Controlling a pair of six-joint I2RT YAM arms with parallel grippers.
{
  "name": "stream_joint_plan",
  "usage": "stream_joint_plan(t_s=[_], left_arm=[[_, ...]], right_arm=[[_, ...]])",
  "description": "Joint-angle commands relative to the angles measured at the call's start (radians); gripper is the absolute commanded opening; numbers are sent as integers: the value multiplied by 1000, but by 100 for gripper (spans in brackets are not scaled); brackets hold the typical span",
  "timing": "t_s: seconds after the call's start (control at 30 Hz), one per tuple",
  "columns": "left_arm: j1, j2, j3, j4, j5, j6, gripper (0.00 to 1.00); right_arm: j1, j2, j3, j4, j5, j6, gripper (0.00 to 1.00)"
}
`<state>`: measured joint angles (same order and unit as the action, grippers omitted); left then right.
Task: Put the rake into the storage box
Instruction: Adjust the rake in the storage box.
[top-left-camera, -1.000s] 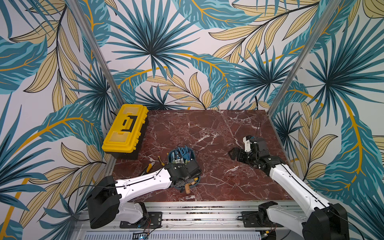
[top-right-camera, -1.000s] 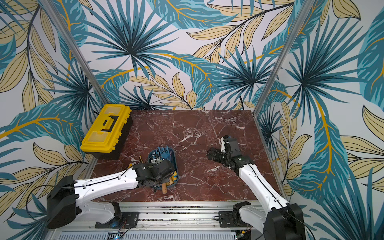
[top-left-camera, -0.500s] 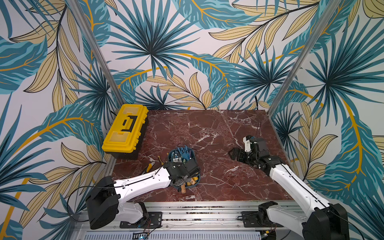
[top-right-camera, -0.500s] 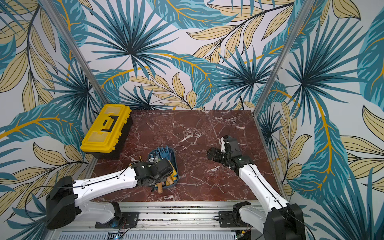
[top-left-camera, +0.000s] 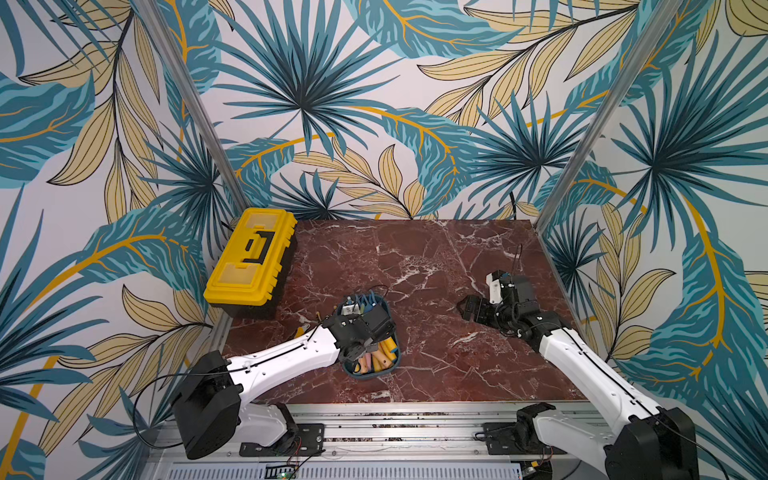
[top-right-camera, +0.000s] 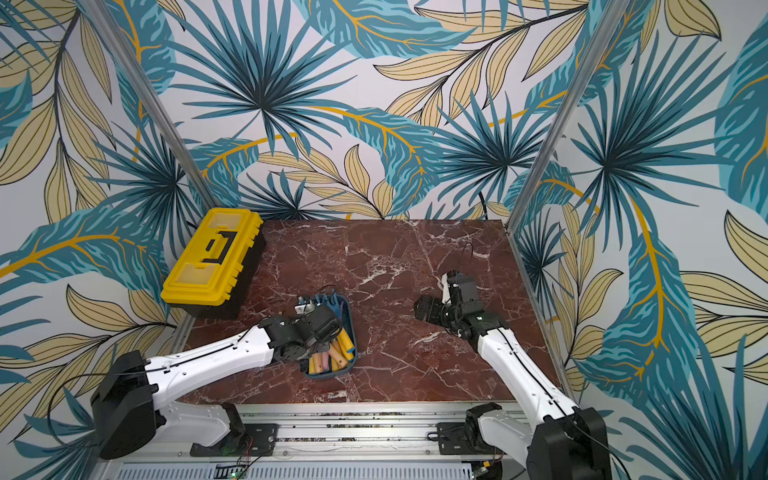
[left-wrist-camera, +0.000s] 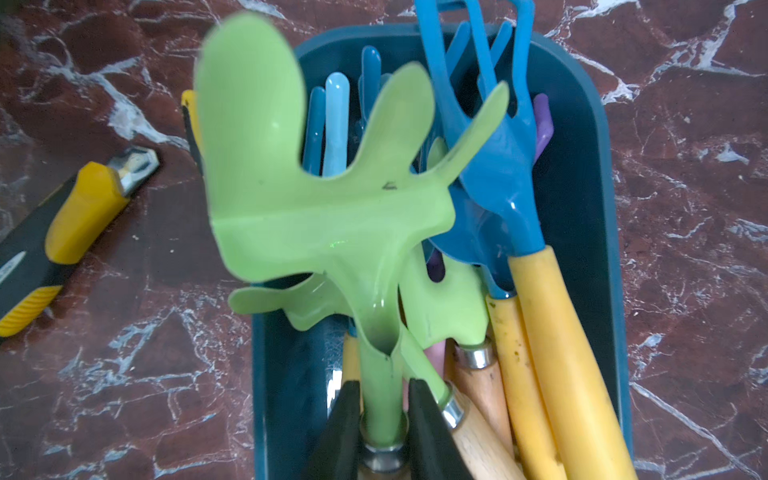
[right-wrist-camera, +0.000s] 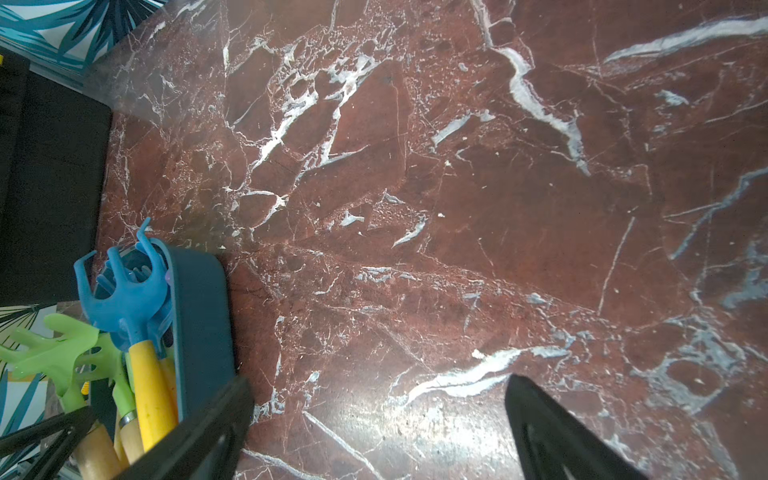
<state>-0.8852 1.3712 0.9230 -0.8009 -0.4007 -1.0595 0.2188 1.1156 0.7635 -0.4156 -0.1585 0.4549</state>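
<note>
Rake in light green plastic (left-wrist-camera: 324, 216), with broad rounded tines: I see its thin neck pinched between the black fingers (left-wrist-camera: 345, 424) of my left gripper (left-wrist-camera: 382, 395), just above the metal collar of its wooden handle. The rake's head is tilted up toward the wrist camera, above the other tools. It spreads over the far part of the storage box (left-wrist-camera: 602, 216), a shallow dark teal plastic tray with rounded corners. One outer tine reaches past the tray's wall, over the table. I cannot tell whether the handle's end rests on anything.

Inside the storage box lie a second light green tool (left-wrist-camera: 449, 307), blue plastic rakes with yellow handles (left-wrist-camera: 552, 332) and a few wooden handles, packed side by side. In both top views the box (top-left-camera: 376, 372) (top-right-camera: 328, 376) sits near the front edge of the red-brown marble table (top-left-camera: 415, 257), a little left of its middle, with my left arm reaching over it.

A yellow and black utility knife (left-wrist-camera: 70, 224) lies flat on the table just beside the box. A closed yellow toolbox with a black handle (top-left-camera: 249, 257) stands at the table's far left corner, apart from the tray.

My right gripper (right-wrist-camera: 378, 384) (top-left-camera: 467, 309) has its fingers spread wide with nothing between them. It is over bare marble toward the table's right edge, well apart from the box.
</note>
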Motion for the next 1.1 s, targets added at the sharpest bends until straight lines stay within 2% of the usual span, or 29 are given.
stream_joint_plan(t_s=[0.0, 0.13, 0.27, 0.3, 0.47, 0.63, 0.67, 0.77, 0.8, 0.9, 1.07], left_arm=[[9, 31, 56, 40, 14, 32, 15], [9, 48, 55, 37, 44, 25, 17], [8, 21, 47, 23, 56, 12, 47], [7, 10, 45, 23, 55, 12, 52], [8, -43, 78, -2, 39, 40, 65], [8, -97, 139, -49, 0, 99, 75], [8, -114, 143, -48, -7, 114, 78], [8, -188, 136, -49, -51, 155, 97], [8, -217, 129, -43, -63, 173, 100], [8, -308, 94, -33, -120, 209, 100], [8, -446, 18, -40, -277, 239, 100]], right_arm=[[7, -8, -2, 4, 0, -14, 99], [7, -9, -3, 5, -2, -14, 99], [7, -8, -5, 13, -26, -11, 99], [8, -9, -4, 15, -32, -10, 99], [66, -18, 20, 11, -49, -10, 99], [201, -49, 71, 1, -24, -23, 99], [225, -57, 79, 1, -24, -23, 99], [281, -92, 98, 4, -26, -29, 99], [298, -106, 103, 6, -26, -36, 99], [332, -157, 109, 9, 0, -53, 99], [343, -239, 121, -25, 145, -118, 99]])
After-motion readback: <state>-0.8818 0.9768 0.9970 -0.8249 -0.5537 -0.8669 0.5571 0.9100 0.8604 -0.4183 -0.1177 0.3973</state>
